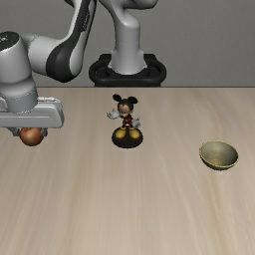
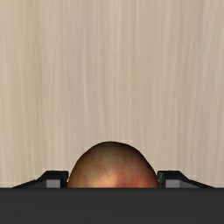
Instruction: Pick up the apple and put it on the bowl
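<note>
Tool [image 1: 32, 129] at ext. view's left, fingers clamped on both sides of apple [image 1: 34, 137]. Pale wood-grain worktop [image 1: 149, 209]: Mickey Mouse figurine [image 1: 125, 122] mid, bowl [image 1: 219, 154] far right, well apart from apple. Grey wall [image 1: 209, 40] behind.

The apple [image 1: 33, 136] [image 2: 112, 168] is round and mottled red-brown with a greenish tinge. It sits at the exterior view's left, held from two sides between the fingers of the gripper [image 1: 33, 130] [image 2: 112, 180]. The bowl [image 1: 219, 154], shallow and olive-gold, stands upright on the desk [image 1: 149, 219] at the exterior view's right, well apart from the apple.
</note>
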